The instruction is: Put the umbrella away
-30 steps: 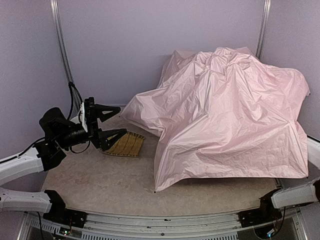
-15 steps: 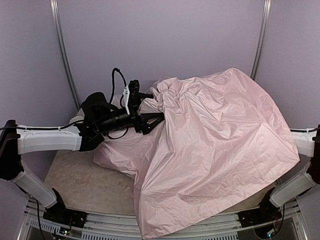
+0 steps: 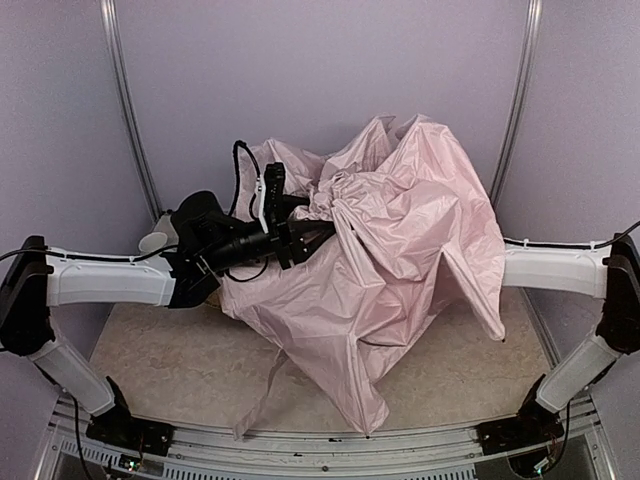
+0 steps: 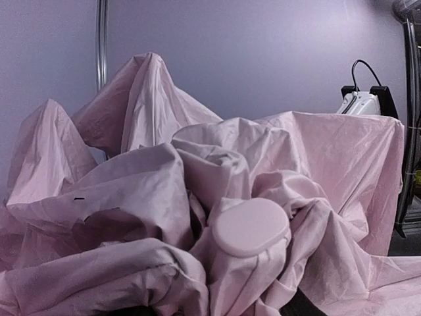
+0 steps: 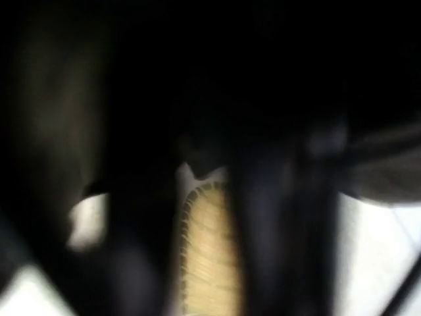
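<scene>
Canopy's drawn up from a wide spread into a tall heap! The pale pink folding fabric umbrella (image 3: 400,250) sits mid-table and looks light, limp, slippery. Left gripper (image 3: 305,232) at its gathered neck, right gripper buried; finger states unreadable. Likely best hold: the stiff oval handle (image 4: 250,227).

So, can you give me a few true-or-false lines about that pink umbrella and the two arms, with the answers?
The pale pink fabric umbrella is neatly folded shut. False: its fabric is a crumpled heap.
The left tool meets the fabric from the left side. True.
The right tool hovers in plain sight above the umbrella. False: the fabric hides it in the overhead view.
A pale pink oval knob shows among the folds. True.
</scene>
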Motion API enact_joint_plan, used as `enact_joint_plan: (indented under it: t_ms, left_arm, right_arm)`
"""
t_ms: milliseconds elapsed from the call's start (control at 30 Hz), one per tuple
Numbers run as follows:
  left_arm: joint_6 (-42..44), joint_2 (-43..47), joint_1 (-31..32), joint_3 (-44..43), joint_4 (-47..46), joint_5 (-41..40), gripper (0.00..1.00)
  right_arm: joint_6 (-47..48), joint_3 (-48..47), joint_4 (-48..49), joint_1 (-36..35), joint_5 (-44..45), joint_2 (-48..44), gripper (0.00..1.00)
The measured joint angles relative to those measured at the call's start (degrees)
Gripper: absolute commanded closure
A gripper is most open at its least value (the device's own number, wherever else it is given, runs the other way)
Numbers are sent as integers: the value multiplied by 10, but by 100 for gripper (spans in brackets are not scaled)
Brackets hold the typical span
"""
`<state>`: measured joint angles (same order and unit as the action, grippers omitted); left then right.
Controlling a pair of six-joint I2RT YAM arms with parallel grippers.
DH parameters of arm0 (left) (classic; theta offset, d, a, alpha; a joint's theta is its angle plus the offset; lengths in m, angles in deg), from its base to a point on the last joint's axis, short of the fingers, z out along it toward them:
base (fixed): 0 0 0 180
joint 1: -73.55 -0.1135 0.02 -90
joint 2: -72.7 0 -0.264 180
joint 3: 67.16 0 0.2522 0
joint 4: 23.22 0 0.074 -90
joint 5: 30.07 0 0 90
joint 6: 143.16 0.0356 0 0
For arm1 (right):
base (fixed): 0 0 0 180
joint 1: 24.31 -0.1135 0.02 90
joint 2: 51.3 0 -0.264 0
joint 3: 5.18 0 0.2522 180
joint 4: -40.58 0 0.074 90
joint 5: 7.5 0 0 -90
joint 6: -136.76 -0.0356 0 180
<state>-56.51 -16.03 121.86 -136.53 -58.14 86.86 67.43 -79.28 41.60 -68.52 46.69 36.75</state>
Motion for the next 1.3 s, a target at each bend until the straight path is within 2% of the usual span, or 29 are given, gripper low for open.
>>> enact_joint_plan:
  t_ms: [33,67,233,500,633,733,900,1000,1100,1300]
  left_arm:
    - [-2,1,1,4,-4,2,78]
    - [-3,3,-1,11,-8,3,79]
    - [-16,39,-40,52,-10,0,84]
    - [-27,123,-125,106,-11,-35,90]
    - [-21,153,-142,121,-7,-45,90]
    - [-12,163,-149,121,4,-47,91]
    - [-7,164,-151,121,15,-40,93]
    - [-16,160,-147,121,13,-22,94]
    - [-25,139,-124,116,-1,-5,94]
    - [-40,56,-44,77,-26,38,95]
  right_arm:
    - [-3,10,3,0,2,-5,1]
    - [-9,23,6,3,7,-11,0]
    - [-54,92,21,44,45,-57,0]
    - [-121,254,57,230,137,-225,0]
    - [-130,270,50,284,181,-307,0]
    - [-121,264,45,301,161,-367,0]
    - [-118,219,44,287,57,-393,0]
    - [-114,193,44,222,21,-365,0]
    - [-97,174,45,145,11,-309,0]
    - [-69,68,65,18,3,-124,0]
